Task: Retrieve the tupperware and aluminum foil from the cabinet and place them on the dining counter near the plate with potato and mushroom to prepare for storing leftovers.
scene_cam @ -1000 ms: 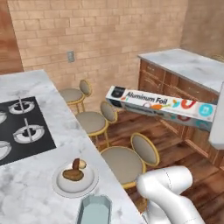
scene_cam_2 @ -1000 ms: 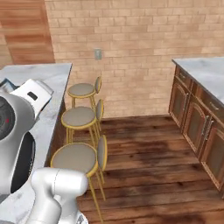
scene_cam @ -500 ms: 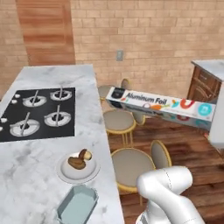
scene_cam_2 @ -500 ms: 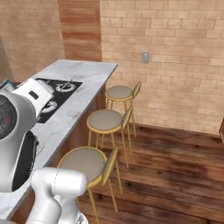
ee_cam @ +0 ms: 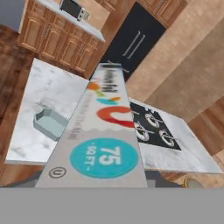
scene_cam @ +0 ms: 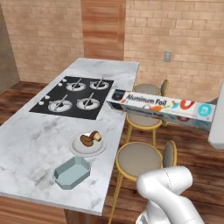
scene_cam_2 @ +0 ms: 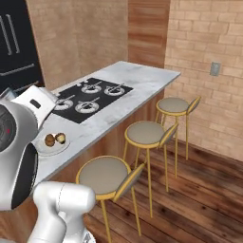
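The aluminum foil (scene_cam: 162,106) is a long white-silver box that hangs level in the air over the stools, off the right edge of the dining counter (scene_cam: 35,135). My gripper (scene_cam: 214,115) is shut on its right end, and its fingers are hidden. In the hand view the aluminum foil (ee_cam: 105,131) runs away from the camera. The tupperware (scene_cam: 72,173) lies on the counter near its front edge, just in front of the plate (scene_cam: 88,148) with potato and mushroom (scene_cam: 89,138). The tupperware (ee_cam: 50,123) also shows left of the box. The cabinet is out of view.
A black cooktop (scene_cam: 74,96) takes up the counter's far half. Three round stools (scene_cam_2: 144,133) stand along the counter's right side on the wooden floor. A brick wall closes the back. Far off are wooden base cabinets with a toaster oven (ee_cam: 74,8).
The whole picture has swung: the base has turned toward the dining counter, which now lies in front. The foil box stays in my grip, held the same way.
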